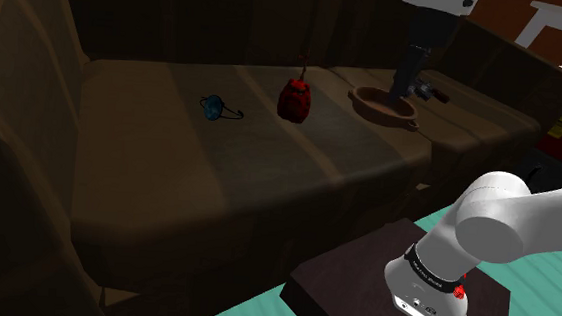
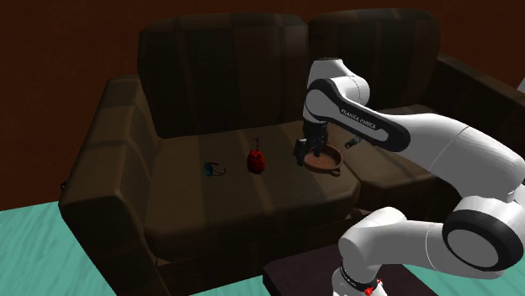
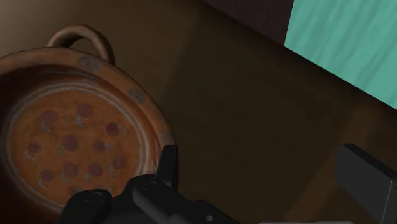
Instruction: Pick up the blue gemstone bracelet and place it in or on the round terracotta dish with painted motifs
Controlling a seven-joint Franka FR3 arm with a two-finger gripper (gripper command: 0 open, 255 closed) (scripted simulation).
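Terracotta in colour, the round dish (image 3: pixel 135 97) sits just below the gripper (image 3: pixel 257 159). Its bowl shows an orange ground painted with dull red dots, and a loop handle (image 3: pixel 79 30) stands on its rim. The black fingers (image 3: pixel 168 164) stand wide apart, hanging over the dish's edge and the brown sofa seat (image 1: pixel 168 165). The blue bracelet (image 1: pixel 213 107) lies on that same seat, well apart from the gripper, with a red spotted object (image 1: pixel 295 100) between the two.

Dish (image 3: pixel 150 127) matt earthenware w/ painted spots; sofa (image 1: pixel 168 165) smooth brown leather-like
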